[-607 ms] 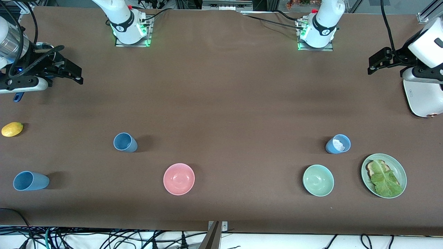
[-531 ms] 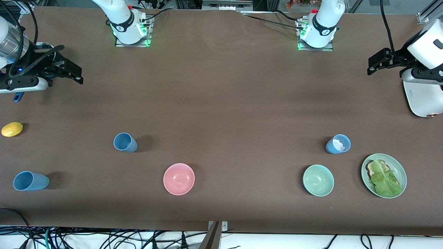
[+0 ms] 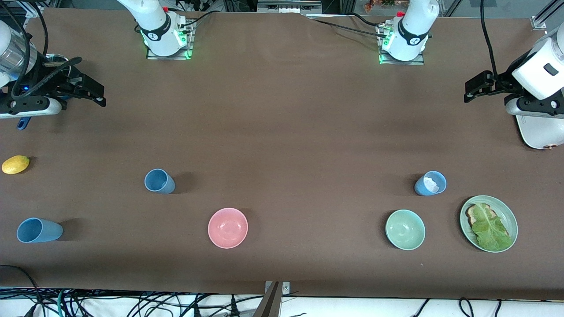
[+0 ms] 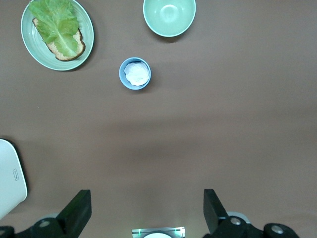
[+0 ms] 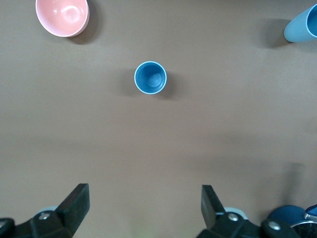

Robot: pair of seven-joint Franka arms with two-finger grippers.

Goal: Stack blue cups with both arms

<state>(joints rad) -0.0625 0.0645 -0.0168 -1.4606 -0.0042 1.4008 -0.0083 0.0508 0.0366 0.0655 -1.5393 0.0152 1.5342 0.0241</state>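
Three light-blue cups stand on the brown table. One cup (image 3: 159, 181) (image 5: 150, 77) is empty and stands toward the right arm's end. A second cup (image 3: 38, 230) (image 5: 302, 26) is nearer the front camera, close to that end's edge. The third cup (image 3: 430, 183) (image 4: 135, 73) has something white inside and stands toward the left arm's end. My right gripper (image 3: 100, 96) (image 5: 144, 206) hangs open and empty over the right arm's end. My left gripper (image 3: 467, 91) (image 4: 147, 210) hangs open and empty over the left arm's end.
A pink bowl (image 3: 228, 227) and a mint bowl (image 3: 405, 229) sit nearer the front camera. A green plate (image 3: 511, 215) carries toast and lettuce. A lemon (image 3: 15, 164) lies near the right arm's end. A white appliance (image 3: 535, 130) stands under the left wrist.
The left arm's hand has shifted slightly, its gripper edging toward the table's middle. The right arm and the cups have not moved.
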